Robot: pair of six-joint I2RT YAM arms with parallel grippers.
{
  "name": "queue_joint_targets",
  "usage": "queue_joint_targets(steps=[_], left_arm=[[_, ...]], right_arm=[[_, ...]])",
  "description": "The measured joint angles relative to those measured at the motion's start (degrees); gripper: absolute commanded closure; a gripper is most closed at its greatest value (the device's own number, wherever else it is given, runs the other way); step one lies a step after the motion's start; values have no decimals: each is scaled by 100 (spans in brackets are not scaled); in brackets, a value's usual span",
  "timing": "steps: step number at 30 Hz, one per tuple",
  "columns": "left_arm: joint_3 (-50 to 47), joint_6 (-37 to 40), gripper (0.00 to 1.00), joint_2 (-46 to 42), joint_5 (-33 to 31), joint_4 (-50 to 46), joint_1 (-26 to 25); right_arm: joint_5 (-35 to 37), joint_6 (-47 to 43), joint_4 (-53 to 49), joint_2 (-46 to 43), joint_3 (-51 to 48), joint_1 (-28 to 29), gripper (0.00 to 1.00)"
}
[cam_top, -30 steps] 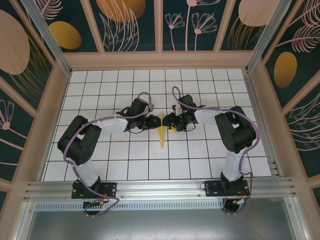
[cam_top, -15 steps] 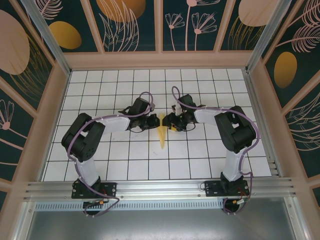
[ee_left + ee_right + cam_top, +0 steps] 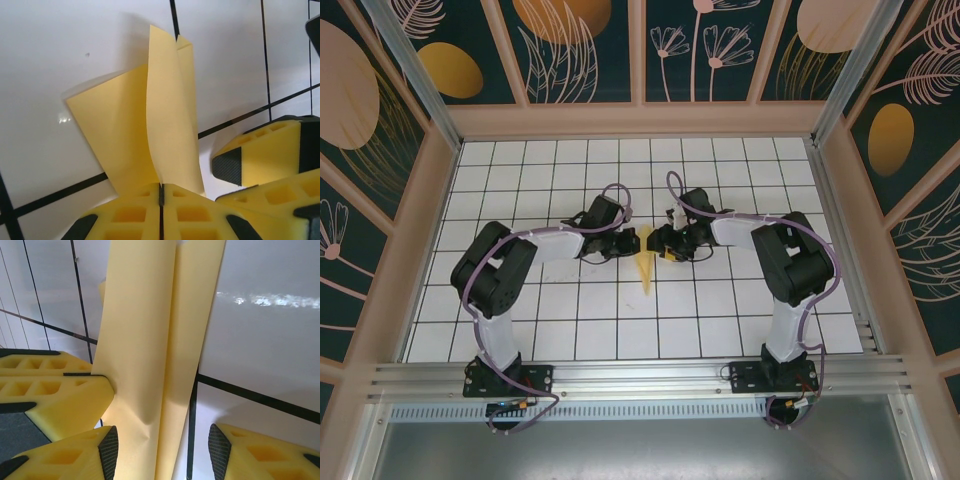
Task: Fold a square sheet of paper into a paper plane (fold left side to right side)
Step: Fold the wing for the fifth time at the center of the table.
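Since a second ago our left hand (image 3: 161,196) has closed, pinching the plane (image 3: 165,125) by its raised fold, mid-surface (image 3: 520,180). Our right hand (image 3: 162,447) stands half-open astride it, not gripping. Thin, limp paper, we judge: best held by the layered folds.

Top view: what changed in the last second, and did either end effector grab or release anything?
The left end effector closed and now pinches the raised fold of the paper. Its arm's elbow swung inward, toward the right. The right end effector stayed put, with its jaws apart on either side of the paper. The paper barely shifted.
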Motion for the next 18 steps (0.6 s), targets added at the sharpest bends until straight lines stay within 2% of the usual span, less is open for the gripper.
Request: queue_joint_targets(steps=[12,18], left_arm=[[201,212,90,323,-63,-2,0],[358,295,91,472,-105,-2,0]], right_arm=[[186,-57,-52,-240,-216,-103,46],[278,-57,-136,-603,-437,-212,50]])
